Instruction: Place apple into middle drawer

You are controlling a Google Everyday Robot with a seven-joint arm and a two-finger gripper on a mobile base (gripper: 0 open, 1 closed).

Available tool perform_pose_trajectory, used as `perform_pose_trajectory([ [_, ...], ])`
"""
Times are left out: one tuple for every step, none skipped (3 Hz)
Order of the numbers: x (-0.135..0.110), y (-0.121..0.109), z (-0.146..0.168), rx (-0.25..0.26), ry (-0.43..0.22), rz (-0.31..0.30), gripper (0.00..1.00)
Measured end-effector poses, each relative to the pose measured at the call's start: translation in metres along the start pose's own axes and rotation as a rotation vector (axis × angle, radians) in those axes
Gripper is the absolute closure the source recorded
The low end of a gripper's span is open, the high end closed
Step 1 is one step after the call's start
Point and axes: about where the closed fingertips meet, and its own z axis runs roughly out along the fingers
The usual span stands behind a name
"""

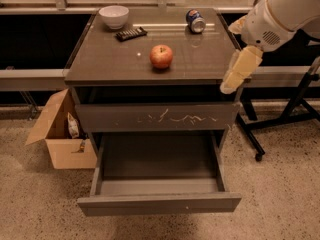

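camera view looks down at a grey-brown table (115, 59) with drawers under its top. the middle drawer (160, 203), the one with the plain front, is pulled well out toward the camera and as far as i can see there's nothing in it. above it the scratched drawer front (157, 118) is closed.

the robot's arm (285, 14) comes in from the upper right. on the floor at the left there's an open cardboard box (55, 134) with what looks like a packet or wrapper inside, can't say more than that.

the hand (241, 70) hangs just off the table's right front corner, pointing down and tilted in a bit. honestly can't tell if it's spread or pressed together from this angle, but it isn't carrying anything.

smaller stuff on the table: a white bowl (114, 16) at the back left (can't see into it), a soda can (195, 20) on its side at the back right, and a dark flat thing (131, 33) near the bowl.

the apple (161, 56) sits near the middle of the table, stem up, well apart from the hand. from the hand it's off toward picture left and slightly further back. it's round, so there's no long axis to line up with. i'd guess the hand has to go across and down before any grab.
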Motion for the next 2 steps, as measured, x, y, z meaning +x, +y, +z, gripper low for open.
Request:
perform_pose_trajectory([
  [-0.0111, -0.0245, 0.0334, -0.016, -0.09, 0.006, 0.0],
  [-0.0112, -0.0246, 0.0336, -0.016, -0.091, 0.006, 0.0],
])
